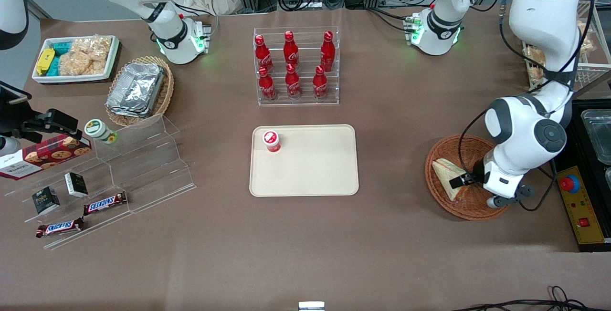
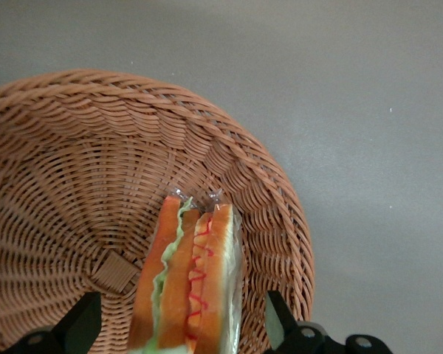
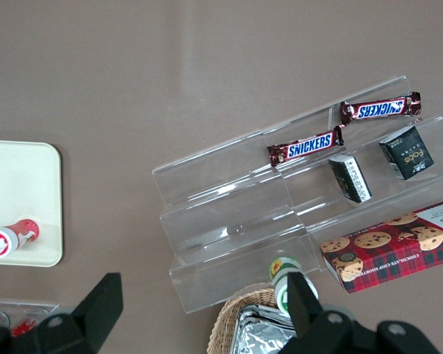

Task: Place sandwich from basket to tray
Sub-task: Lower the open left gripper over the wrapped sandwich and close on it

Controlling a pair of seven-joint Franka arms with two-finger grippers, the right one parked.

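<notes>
Gripper open astride sandwich; Snickers bars shelved.

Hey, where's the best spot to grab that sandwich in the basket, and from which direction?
Probably from above, across the flat bread faces: the sandwich stands on edge in the basket with its filling edge up. The open end effector already straddles it, one finger beside each bread face.

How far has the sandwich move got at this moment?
Early stage. Done: the gripper has reached the basket, fingers open on either side of the sandwich. In hand: the grasp, since the sandwich lies in the basket, not yet clamped. Left: close, lift, carry to the tray, which holds only a small red cup.
</notes>
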